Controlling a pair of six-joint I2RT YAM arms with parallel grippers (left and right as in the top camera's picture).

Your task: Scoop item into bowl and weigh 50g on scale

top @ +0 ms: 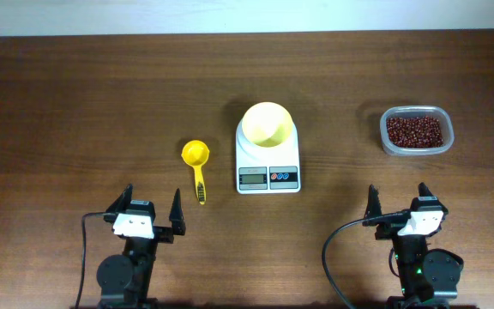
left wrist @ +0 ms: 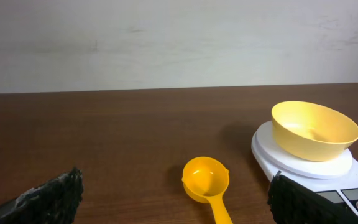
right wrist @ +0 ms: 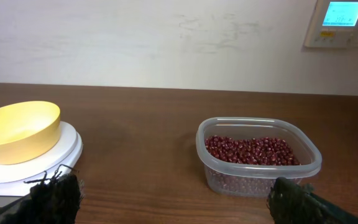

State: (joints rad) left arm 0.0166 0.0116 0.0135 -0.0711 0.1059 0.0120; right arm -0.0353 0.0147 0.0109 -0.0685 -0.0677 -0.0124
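Observation:
The dark reddish-brown beans [top: 415, 130] lie in a clear plastic container [top: 386, 137] at the right; they also show in the right wrist view [right wrist: 253, 150]. The pale yellow bowl [top: 268, 124] stands empty on the white scale [top: 268, 178], and shows in the left wrist view [left wrist: 314, 130] and the right wrist view [right wrist: 17, 130]. A bright yellow scoop [top: 196, 160] lies left of the scale, bowl end away from me, seen in the left wrist view [left wrist: 206, 180]. My left gripper [top: 151, 214] is open and empty just short of the scoop's handle. My right gripper [top: 398, 205] is open and empty, near the table's front.
The brown wooden table [top: 101, 103] runs to a pale wall at the back. Black cables trail from both grippers at the front edge. A wall panel with a lit display [right wrist: 342, 17] hangs at the upper right in the right wrist view.

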